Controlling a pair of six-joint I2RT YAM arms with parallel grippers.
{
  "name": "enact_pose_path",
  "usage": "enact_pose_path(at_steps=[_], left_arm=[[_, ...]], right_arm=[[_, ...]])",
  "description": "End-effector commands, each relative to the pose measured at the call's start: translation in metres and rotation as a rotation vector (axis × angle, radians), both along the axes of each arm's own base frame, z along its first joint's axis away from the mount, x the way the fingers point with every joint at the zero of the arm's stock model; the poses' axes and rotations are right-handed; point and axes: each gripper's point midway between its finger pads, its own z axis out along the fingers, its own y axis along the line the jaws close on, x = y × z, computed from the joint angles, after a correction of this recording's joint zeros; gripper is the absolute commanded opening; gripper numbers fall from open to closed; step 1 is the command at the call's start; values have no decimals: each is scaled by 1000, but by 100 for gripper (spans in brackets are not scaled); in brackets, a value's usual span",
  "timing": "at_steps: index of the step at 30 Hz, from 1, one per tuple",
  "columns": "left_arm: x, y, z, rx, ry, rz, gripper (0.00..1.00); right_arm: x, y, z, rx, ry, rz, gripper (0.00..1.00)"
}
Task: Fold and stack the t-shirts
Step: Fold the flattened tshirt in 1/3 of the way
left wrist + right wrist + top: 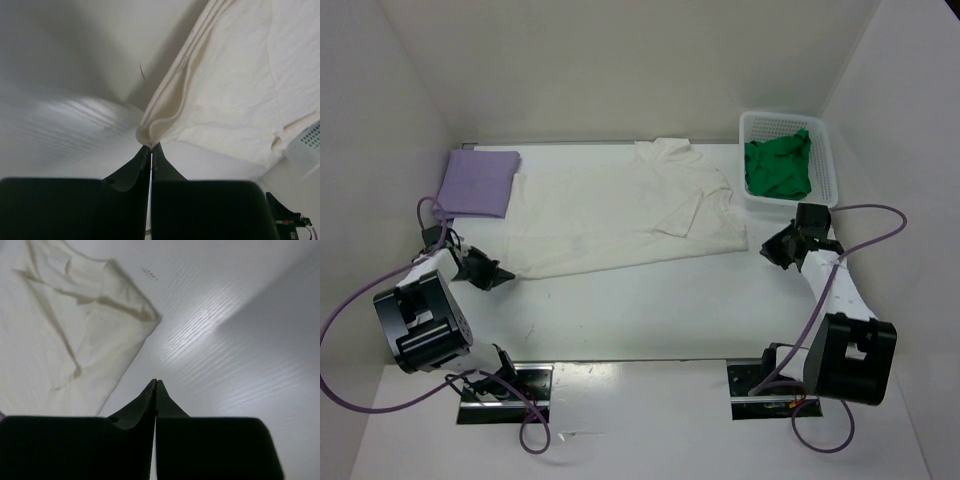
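Note:
The off-white t-shirt (620, 215) lies spread across the middle of the table. My left gripper (505, 274) is shut on its near-left corner; in the left wrist view the pinched cloth (150, 130) bunches just above the closed fingertips of that gripper (151, 148). My right gripper (767, 252) is shut and empty, just right of the shirt's near-right corner (125, 310); its closed tips (156, 382) hang over bare table. The lavender t-shirt (478, 182) lies folded at the far left. The green t-shirt (780, 168) is crumpled inside the basket.
A white mesh basket (828, 160) stands at the far right, just beyond my right gripper; its corner shows in the left wrist view (307, 145). White walls close in the table on the left, back and right. Purple cables loop beside both arm bases.

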Motion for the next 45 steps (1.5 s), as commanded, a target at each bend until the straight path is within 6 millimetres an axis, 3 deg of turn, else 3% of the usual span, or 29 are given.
enact_pose_path(at_steps=[1, 2, 3, 4, 5, 7, 9, 11, 13, 22, 23, 24, 25, 26, 27, 28, 30, 34, 36, 37, 39, 41, 45], left_arm=[[-22, -30, 10, -125, -1, -47, 0], [-24, -28, 8, -114, 18, -40, 3], [-17, -22, 15, -86, -3, -29, 10], [-13, -16, 17, -60, -7, -23, 18], [-10, -9, 15, -37, 8, -13, 24], [-1, -1, 18, -19, 4, 12, 24], [8, 4, 15, -20, 1, 20, 20], [11, 6, 11, -33, 0, 33, 15], [13, 9, 8, -24, 2, 37, 7], [15, 11, -6, -24, 9, 29, 10], [18, 12, -5, -18, -1, 29, 13], [17, 12, -8, -24, 8, 29, 20], [18, 13, -10, -24, 8, 29, 21], [15, 11, -13, -29, 17, 29, 21], [14, 10, -16, -34, 26, 29, 21], [15, 11, -19, -35, 28, 29, 9], [17, 15, -18, -36, 22, 49, 0], [9, 17, -25, -55, 49, 78, 0], [5, 13, -22, -57, 43, 64, 0], [-2, 9, -26, -66, 63, 56, 0], [-12, 4, -26, -78, 67, 56, 0], [-17, 6, -24, -80, 69, 71, 0], [-23, 7, -7, -77, 63, 90, 0]], right_arm=[[-14, 18, 19, 71, -34, 29, 2], [-12, 19, 22, 66, -53, 52, 7], [-8, 25, 26, 66, -79, 86, 22], [0, 26, 28, 41, -100, 106, 29], [5, 30, 20, 24, -70, 130, 34], [15, 23, 9, -19, -43, 132, 47], [28, 23, -8, -11, -11, 150, 52], [43, 24, -9, -6, -38, 158, 57], [56, 22, -16, -3, -22, 158, 57], [88, 17, -45, -8, -15, 114, 56], [91, 13, -47, -23, -9, 103, 43], [90, 13, -53, -15, 6, 94, 33], [84, 12, -66, -18, 49, 87, 24], [85, 11, -64, -19, 52, 74, 9], [80, 9, -67, -24, 78, 56, 3], [77, 7, -64, -32, 74, 50, 0], [60, 7, -64, -34, 94, 32, 0], [19, 3, -52, -12, 127, -6, 0], [5, 7, -36, 12, 103, -10, 0], [-12, 6, -38, 25, 141, -32, 0], [-25, 10, -17, 45, 89, -42, 0], [-36, 21, -2, 90, 67, -56, 0], [-58, 40, 2, 110, 129, -9, 0]])
